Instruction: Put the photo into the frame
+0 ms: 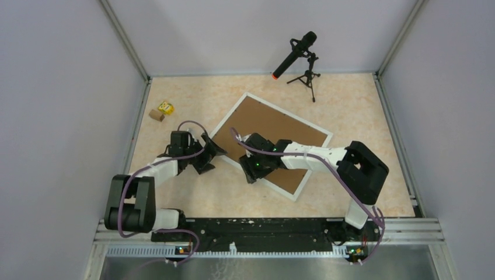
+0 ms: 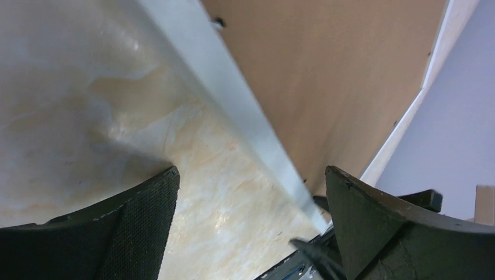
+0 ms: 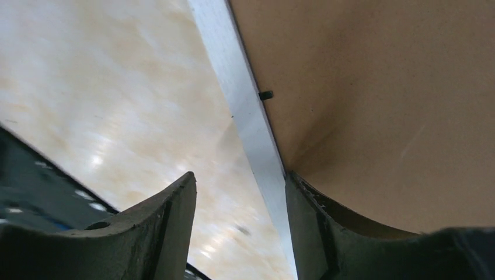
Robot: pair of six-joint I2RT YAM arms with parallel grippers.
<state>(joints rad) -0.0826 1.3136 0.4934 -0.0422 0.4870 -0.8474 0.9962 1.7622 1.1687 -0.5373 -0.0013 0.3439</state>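
The frame (image 1: 290,114), thin white moulding, lies flat and turned diagonally on the table, with the brown backing board (image 1: 271,125) filling it. The photo is hidden. My left gripper (image 1: 213,153) is open and empty at the frame's left corner; in its wrist view (image 2: 251,172) the moulding (image 2: 233,99) runs between the fingers, next to the board (image 2: 327,76). My right gripper (image 1: 252,172) is open over the frame's near-left edge. In its wrist view (image 3: 239,178) one finger (image 3: 327,233) sits on the board (image 3: 373,87) just inside the moulding (image 3: 245,111); the other hangs over the table.
A black microphone on a small tripod (image 1: 297,55) stands at the back. A small yellow cube (image 1: 166,107) and a brown block (image 1: 156,115) lie at the far left. Grey walls close the table (image 1: 362,111) on three sides. My right arm reaches across the frame's near-right edge.
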